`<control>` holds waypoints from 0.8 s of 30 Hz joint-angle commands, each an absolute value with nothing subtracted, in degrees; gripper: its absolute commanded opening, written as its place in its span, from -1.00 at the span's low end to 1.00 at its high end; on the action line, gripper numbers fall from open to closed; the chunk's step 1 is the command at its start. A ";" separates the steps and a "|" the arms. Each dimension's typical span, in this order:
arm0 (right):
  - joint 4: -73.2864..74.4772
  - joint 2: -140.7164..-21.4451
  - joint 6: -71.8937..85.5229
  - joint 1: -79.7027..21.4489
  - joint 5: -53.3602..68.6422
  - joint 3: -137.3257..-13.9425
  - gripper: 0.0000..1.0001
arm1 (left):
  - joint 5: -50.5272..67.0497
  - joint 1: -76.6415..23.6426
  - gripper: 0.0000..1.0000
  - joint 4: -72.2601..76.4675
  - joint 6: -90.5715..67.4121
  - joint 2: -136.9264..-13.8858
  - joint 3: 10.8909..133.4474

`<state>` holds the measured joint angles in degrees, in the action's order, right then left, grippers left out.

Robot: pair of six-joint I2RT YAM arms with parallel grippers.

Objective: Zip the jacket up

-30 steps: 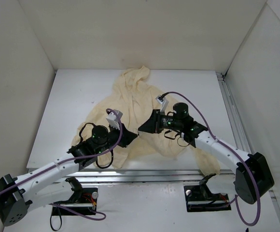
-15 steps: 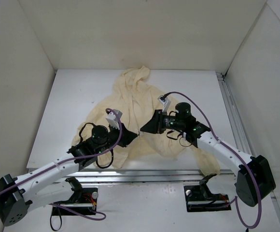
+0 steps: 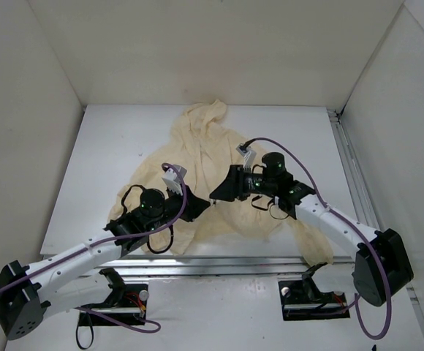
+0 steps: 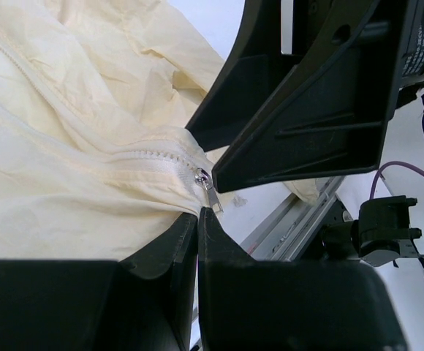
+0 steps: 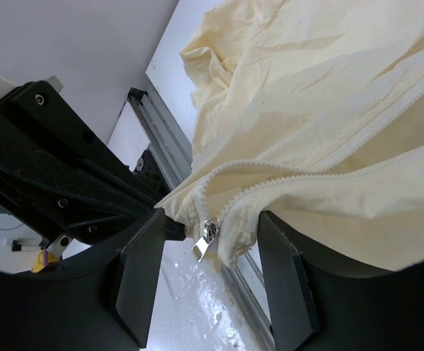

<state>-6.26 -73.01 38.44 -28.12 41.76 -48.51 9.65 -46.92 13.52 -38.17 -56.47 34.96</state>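
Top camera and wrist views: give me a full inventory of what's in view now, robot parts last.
Thin pale yellow-cream hooded jacket: one, cream, spread mid-table, hood farthest from the arms.
Small metallic zipper pull: one, silver, at the raised bottom hem.
Flat table: one, white, under the jacket.
Enclosure walls: three, white, around the table.
Metal rail: one, silver, along the near edge.
Purple cables: two, along the arms.
Left gripper: black, shut on the hem beside the pull.
Right gripper: black, open, fingers either side of the pull.
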 commanded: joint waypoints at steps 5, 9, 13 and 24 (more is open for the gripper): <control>-6.42 -73.04 37.00 -25.50 39.38 -53.79 0.11 | 10.72 -46.14 -1.00 19.42 -39.55 -55.81 36.39; -4.31 -73.48 35.77 -24.61 38.32 -55.28 0.18 | 11.07 -46.14 -1.00 19.86 -39.81 -55.99 36.12; -3.34 -73.22 35.59 -24.26 37.00 -55.63 0.20 | 11.43 -46.14 -1.00 20.13 -40.08 -55.99 35.95; -1.23 -68.65 39.64 -22.77 42.97 -50.98 -0.38 | 10.99 -45.62 -1.00 20.65 -41.04 -56.34 36.12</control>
